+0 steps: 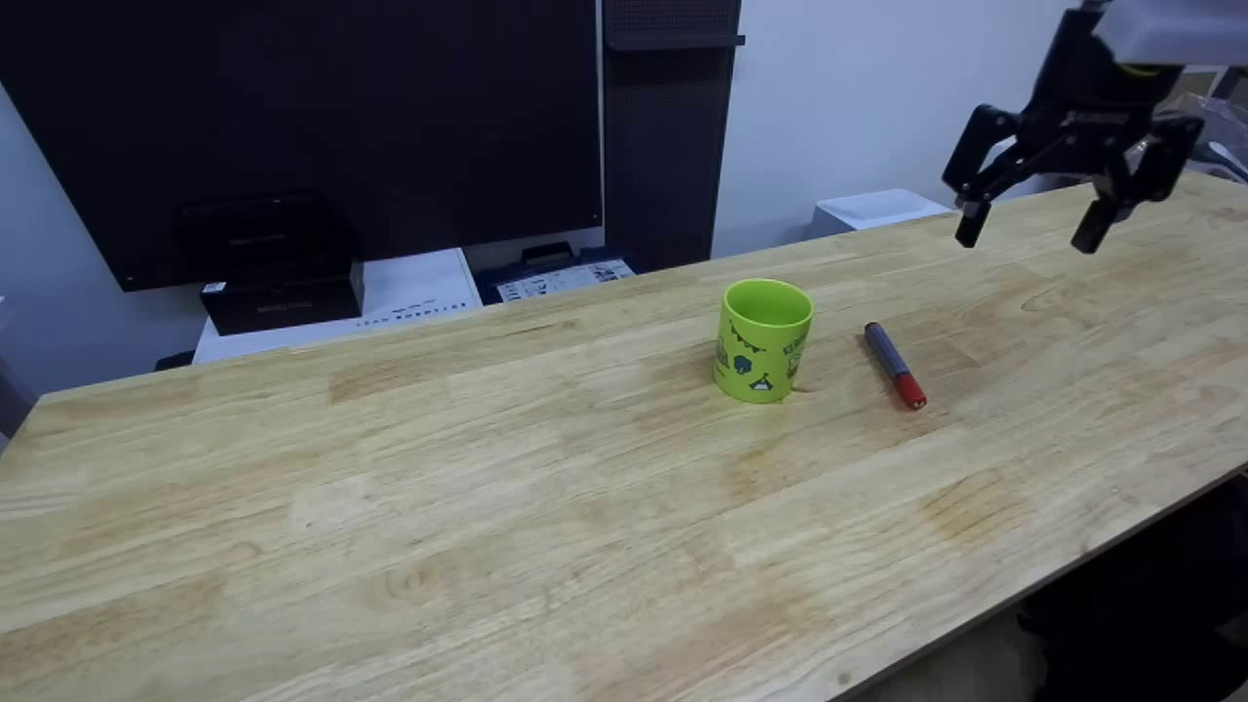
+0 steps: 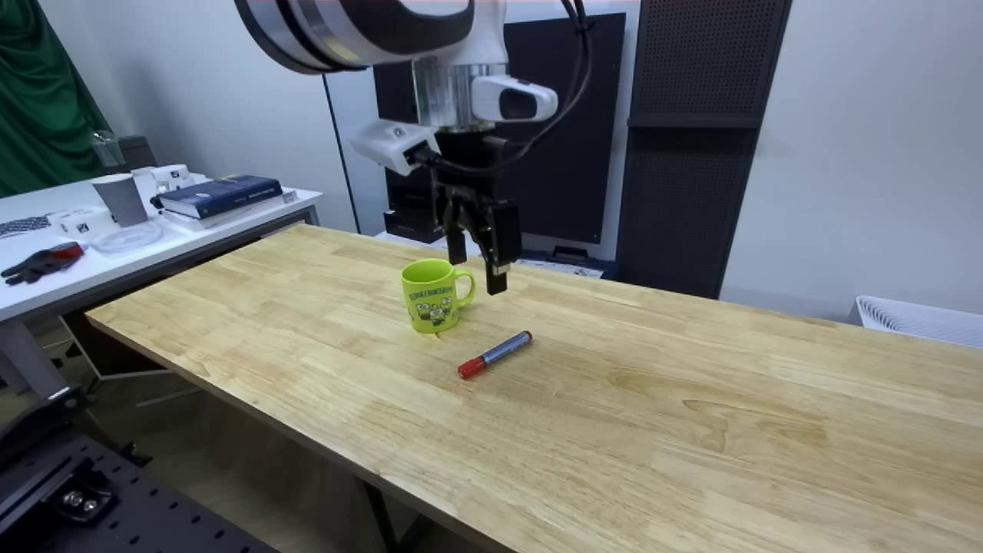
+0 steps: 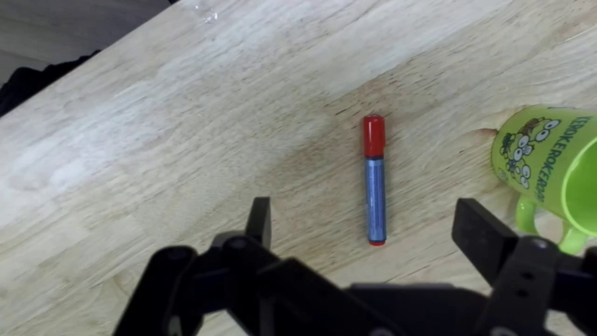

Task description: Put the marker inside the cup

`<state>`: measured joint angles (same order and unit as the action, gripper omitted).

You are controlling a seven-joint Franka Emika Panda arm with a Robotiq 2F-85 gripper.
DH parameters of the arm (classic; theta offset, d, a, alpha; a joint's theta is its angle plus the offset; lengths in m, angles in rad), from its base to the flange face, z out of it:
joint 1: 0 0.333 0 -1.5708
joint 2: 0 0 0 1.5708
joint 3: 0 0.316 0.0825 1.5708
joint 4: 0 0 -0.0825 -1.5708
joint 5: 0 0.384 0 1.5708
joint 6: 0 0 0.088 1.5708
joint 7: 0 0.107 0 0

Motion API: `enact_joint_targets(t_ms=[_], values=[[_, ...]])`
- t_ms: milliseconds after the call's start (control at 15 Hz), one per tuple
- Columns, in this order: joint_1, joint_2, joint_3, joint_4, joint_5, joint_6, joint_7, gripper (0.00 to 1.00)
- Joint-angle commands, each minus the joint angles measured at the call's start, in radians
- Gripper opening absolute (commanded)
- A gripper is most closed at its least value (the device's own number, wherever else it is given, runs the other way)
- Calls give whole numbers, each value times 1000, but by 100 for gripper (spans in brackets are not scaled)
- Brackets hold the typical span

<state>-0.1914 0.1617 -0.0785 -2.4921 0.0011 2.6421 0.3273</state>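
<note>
Green curtain (image 2: 38, 100); navy book (image 2: 223, 193).

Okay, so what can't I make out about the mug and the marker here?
Mug: in an exterior view, its own body hides the handle.
Mug's inside bottom: hidden by its near wall in both exterior views.
Mug's rim: cut off by the right edge in the wrist view.
Any print on the marker: too small to read in the wrist view.

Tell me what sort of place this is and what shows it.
Probably a robotics lab or workroom, though the pictures don't settle it: a robot arm hangs over a long wooden table, with a dark perforated panel beside it.
</note>
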Motion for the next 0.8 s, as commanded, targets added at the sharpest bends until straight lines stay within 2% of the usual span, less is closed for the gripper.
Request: enact_joint_targets(t_ms=[0,133,267,533,733], values=[[45,21,-32,19,12,-2,-9,100],[51,39,-32,34,13,-2,-9,100],[71,70,-53,48,-23,31,60,100],[101,180,-85,80,1,154,78,100],[107,272,-82,114,59,190,53,100]])
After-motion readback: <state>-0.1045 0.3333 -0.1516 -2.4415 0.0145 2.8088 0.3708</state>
